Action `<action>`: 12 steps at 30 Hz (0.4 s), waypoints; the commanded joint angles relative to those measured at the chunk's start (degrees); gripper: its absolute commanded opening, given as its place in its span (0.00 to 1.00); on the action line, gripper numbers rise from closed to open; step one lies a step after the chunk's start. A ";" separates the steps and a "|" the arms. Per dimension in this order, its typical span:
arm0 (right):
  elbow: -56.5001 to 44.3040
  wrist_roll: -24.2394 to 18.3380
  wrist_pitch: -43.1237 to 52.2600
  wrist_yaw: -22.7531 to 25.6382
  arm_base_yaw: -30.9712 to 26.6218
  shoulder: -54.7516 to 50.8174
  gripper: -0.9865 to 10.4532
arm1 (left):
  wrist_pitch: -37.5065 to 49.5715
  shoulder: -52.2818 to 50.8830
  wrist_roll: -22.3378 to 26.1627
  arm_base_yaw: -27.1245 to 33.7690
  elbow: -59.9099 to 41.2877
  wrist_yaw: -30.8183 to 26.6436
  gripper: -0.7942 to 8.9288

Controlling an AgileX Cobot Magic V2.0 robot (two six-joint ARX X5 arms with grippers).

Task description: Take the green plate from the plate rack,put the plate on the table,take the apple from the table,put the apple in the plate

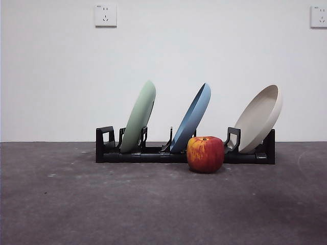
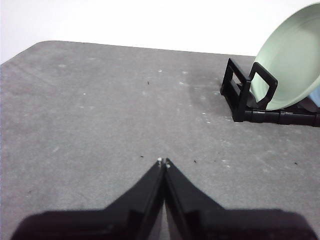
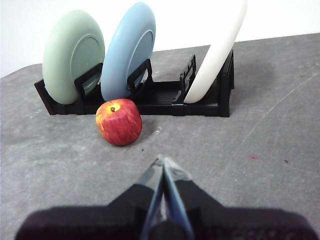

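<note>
The green plate (image 1: 139,118) leans in the leftmost slot of the black plate rack (image 1: 153,153) on the dark grey table (image 1: 102,204); it also shows in the left wrist view (image 2: 292,62) and the right wrist view (image 3: 70,52). A red apple (image 1: 205,153) rests on the table just in front of the rack, and appears as well in the right wrist view (image 3: 119,121). My left gripper (image 2: 163,162) is shut and empty, well off from the rack's end bracket. My right gripper (image 3: 162,161) is shut and empty, a short way back from the apple. Neither arm shows in the front view.
A blue plate (image 1: 193,118) leans in the rack's middle and a beige plate (image 1: 261,117) at its right end. Wall sockets (image 1: 106,15) sit on the white wall behind. In the left wrist view the table's far edge (image 2: 125,46) runs across.
</note>
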 commanded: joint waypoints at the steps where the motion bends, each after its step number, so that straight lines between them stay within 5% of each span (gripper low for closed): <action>1: -0.81 1.99 -0.22 -0.33 0.02 -0.17 0.09 | 0.83 -0.17 -0.20 0.17 -0.76 0.11 0.08; 12: 2.73 10.01 1.88 -0.09 0.02 -0.11 0.08 | 1.73 -0.15 -5.84 0.09 2.14 7.65 0.07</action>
